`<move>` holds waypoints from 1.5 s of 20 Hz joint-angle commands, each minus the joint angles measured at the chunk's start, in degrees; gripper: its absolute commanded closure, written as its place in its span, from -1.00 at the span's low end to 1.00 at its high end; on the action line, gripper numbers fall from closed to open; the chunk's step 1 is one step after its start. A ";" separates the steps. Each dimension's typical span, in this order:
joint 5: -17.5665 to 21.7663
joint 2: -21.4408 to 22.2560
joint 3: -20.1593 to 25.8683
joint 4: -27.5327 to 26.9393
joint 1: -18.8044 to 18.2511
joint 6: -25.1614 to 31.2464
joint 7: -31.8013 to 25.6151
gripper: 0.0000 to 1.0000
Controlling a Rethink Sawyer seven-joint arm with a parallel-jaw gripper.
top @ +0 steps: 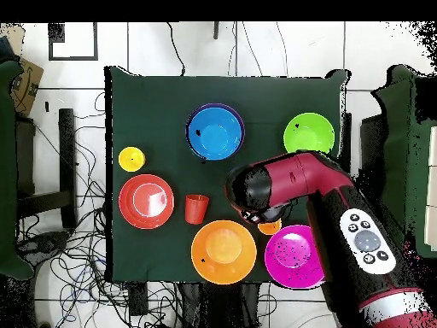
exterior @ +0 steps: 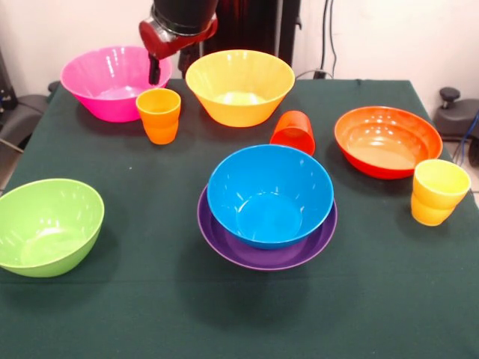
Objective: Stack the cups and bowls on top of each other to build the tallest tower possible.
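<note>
Ribbed orange cup (exterior: 159, 114) stands upright on the green table (exterior: 135, 299), its long axis vertical, just below the gripper (exterior: 155, 72), whose dark tip hangs above the rim holding nothing, though how far the fingers open cannot be told.

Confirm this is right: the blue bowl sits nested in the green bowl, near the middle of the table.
Not quite. The blue bowl sits nested in the purple bowl, as the front view shows; the green bowl stands alone by the table's edge. The rest holds.
</note>
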State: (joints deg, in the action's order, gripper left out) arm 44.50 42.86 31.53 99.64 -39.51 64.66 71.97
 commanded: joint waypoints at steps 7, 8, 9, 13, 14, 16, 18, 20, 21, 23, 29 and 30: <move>7.59 4.17 -5.66 3.56 2.75 2.36 -3.06 -1.00; 7.29 3.87 -5.86 3.57 2.94 2.49 -2.64 -1.00; 6.90 3.41 -6.08 3.61 2.98 2.70 -2.51 -1.00; 5.33 0.85 -6.44 4.76 2.48 1.07 -2.25 -1.00; 5.00 0.77 -6.44 5.31 2.22 0.61 -2.43 -1.00; 4.56 0.52 -6.49 5.65 1.63 0.26 -2.95 -1.00; 4.04 0.17 -6.48 5.36 1.45 0.21 -3.17 -1.00; 3.63 0.88 -6.84 6.35 0.67 -0.65 -2.96 -1.00; 3.20 1.42 -6.91 6.97 0.21 -1.18 -2.77 -1.00; 2.12 2.23 -6.87 7.95 -0.63 -2.07 -2.39 -1.00; 3.58 0.40 -7.05 6.16 -1.72 -1.21 -3.80 -1.00; 3.84 0.42 -7.15 5.95 -1.80 -0.59 -4.20 -1.00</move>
State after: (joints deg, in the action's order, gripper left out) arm 46.32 46.31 25.25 104.31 -41.25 64.64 71.97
